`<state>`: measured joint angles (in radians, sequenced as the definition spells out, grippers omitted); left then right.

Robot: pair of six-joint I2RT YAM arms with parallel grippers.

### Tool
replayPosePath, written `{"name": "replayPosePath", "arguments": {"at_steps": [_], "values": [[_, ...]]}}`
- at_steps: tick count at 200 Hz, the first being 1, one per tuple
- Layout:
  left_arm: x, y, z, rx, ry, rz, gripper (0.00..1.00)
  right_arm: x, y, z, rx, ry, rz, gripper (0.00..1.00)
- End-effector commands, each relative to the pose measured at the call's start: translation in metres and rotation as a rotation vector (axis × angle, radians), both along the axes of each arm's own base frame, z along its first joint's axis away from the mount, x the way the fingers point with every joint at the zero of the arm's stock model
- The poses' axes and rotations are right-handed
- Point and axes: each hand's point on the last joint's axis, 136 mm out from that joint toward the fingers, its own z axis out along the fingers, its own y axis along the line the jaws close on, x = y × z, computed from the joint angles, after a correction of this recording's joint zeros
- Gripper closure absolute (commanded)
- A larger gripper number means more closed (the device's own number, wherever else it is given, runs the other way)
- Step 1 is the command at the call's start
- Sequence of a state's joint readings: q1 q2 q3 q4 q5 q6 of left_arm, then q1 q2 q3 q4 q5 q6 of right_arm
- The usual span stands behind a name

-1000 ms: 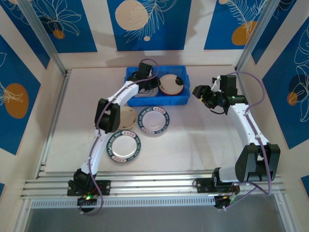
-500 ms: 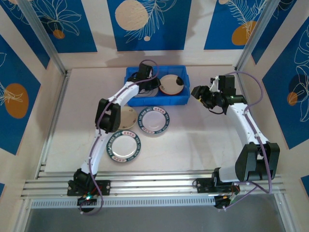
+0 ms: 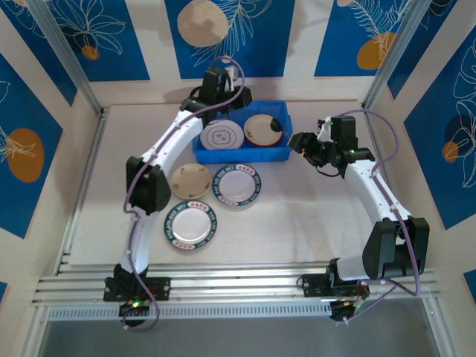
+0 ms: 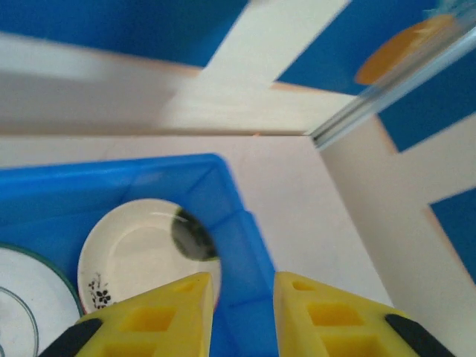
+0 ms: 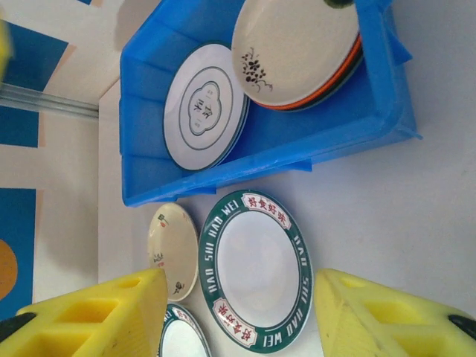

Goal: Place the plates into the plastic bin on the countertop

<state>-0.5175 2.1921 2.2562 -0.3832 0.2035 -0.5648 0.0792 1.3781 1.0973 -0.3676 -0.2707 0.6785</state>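
At the far side of the pale beige countertop (image 3: 312,216), top view: rectangular bright blue plastic bin (image 3: 242,154), long axis running left to right, parallel to the back wall. Contents, lying flat: white round plate with thin green ring (image 3: 222,136) at the left, cream round plate with dark blotch (image 3: 265,129) at the right. Left gripper (image 3: 230,89) hangs over the bin's far left corner; right gripper (image 3: 299,141) sits just off the bin's right end. On the bare surface near the bin: small cream plate (image 3: 191,180), green-rimmed white plate (image 3: 237,184) beside it, second green-rimmed plate (image 3: 191,225) nearer the arms. Left wrist view: yellow left fingers (image 4: 152,327) parted by a narrow gap, nothing between them, above the bin's right end beside the blotched plate. Right wrist view: yellow right fingers (image 5: 97,312) spread wide, empty, over the green-rimmed white plate; bin slants across the upper picture, long axis lower left to upper right; the cream plate tops a stack showing an orange plate edge (image 5: 329,91).
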Motion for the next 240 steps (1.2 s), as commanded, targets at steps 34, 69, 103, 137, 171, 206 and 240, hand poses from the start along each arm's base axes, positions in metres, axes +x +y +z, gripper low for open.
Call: {"name": "replayPosePath", "arguments": {"at_steps": [34, 69, 103, 137, 171, 206, 240], "values": [[-0.079, 0.020, 0.025, 0.033, -0.092, -0.100, 0.49, -0.014, 0.031, 0.002, -0.019, -0.064, 0.115, 0.44], [-0.126, 0.050, 0.012, 0.061, -0.097, -0.095, 0.33, -0.034, 0.058, -0.008, -0.058, -0.097, 0.219, 0.43], [-0.167, 0.086, -0.025, 0.135, -0.018, -0.052, 0.20, -0.058, 0.084, -0.029, -0.074, -0.099, 0.317, 0.42], [-0.205, 0.121, -0.065, 0.245, 0.081, -0.018, 0.16, -0.075, 0.098, -0.052, -0.093, -0.036, 0.379, 0.41], [-0.227, 0.169, -0.096, 0.375, 0.152, 0.096, 0.17, -0.084, 0.106, -0.072, -0.107, 0.028, 0.411, 0.41], [-0.241, 0.198, -0.122, 0.335, 0.218, 0.191, 0.17, -0.088, 0.107, -0.092, -0.124, 0.107, 0.399, 0.43], [-0.249, 0.200, -0.138, 0.233, 0.243, 0.200, 0.19, -0.093, 0.099, -0.127, -0.159, 0.205, 0.379, 0.47]]}}
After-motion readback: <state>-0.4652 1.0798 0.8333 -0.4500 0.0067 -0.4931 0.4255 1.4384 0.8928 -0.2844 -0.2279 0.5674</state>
